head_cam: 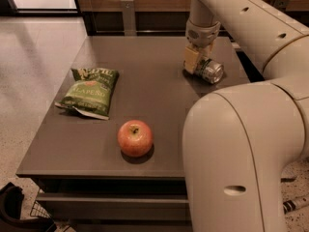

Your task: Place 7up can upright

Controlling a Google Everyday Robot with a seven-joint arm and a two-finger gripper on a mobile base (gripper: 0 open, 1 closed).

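7up can [211, 70] lies on its side at the far right of the table [149, 100], its long axis level and its round end facing near-right. The pincer [194, 62] stands at its far-left end; whether it pinches the can I cannot tell.

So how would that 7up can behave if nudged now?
The 7up can lies on its side, so it would probably roll. Its shiny metal looks slippery, likely light. The claw is down at its far end.
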